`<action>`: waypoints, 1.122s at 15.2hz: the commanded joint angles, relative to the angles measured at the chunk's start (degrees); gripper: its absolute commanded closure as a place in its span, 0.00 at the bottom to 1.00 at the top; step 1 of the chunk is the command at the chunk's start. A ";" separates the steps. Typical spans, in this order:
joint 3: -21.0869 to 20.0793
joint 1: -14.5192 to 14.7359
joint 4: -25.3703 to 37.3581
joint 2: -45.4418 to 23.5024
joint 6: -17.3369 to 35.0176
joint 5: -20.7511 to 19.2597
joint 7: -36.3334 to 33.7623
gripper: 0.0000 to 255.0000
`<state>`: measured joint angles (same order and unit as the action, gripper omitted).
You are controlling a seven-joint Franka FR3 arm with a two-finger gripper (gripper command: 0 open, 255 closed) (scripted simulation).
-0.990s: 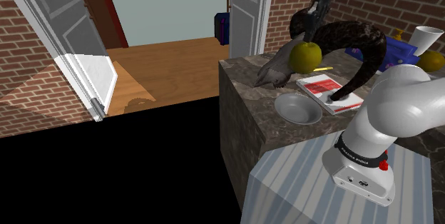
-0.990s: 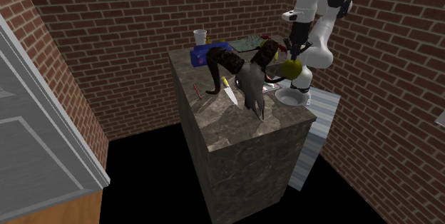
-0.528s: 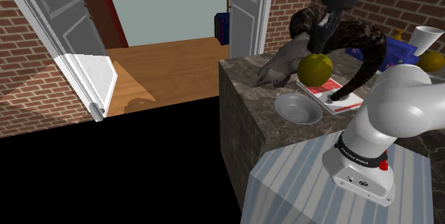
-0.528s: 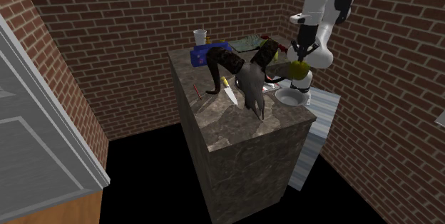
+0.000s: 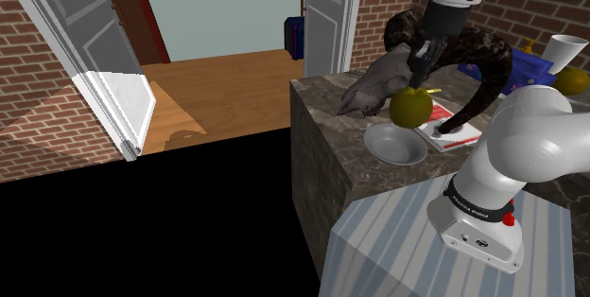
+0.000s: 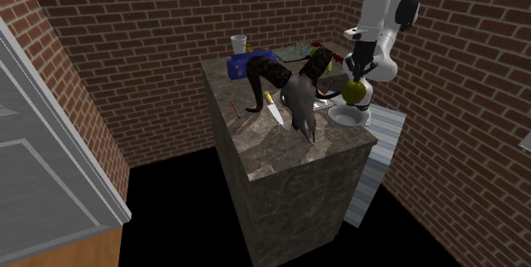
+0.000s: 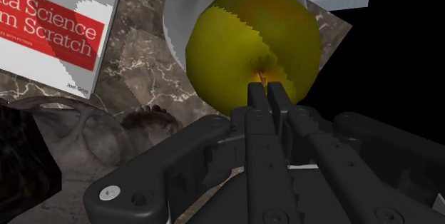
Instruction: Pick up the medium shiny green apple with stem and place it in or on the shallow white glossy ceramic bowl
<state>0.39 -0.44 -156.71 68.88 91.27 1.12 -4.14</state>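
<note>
Now that the apple [image 5: 410, 107] has come across and down, it hangs just above the bowl [image 5: 395, 144], clear of its rim. End effector [image 5: 418, 78] nearly fully closed, pinching the apple at the stem end. Bowl sits on the bench [image 5: 331, 120]. Transport looks nearly done; lower, then release.

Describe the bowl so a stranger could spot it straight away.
Find the dark marble counter. At its end nearest the robot's striped stand sits a shallow, pale round bowl, beside a red-and-white book. It is the only bowl there, with a yellow-green apple held just above it.
</note>
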 commanded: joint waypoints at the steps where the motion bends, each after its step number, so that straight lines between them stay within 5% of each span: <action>1: 0.07 -0.04 -1.79 0.57 1.25 -0.06 0.09 1.00; 17: 0.09 -0.11 -12.07 3.19 8.90 -0.07 0.28 1.00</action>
<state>0.50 -0.56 -168.71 72.03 100.13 1.04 -3.85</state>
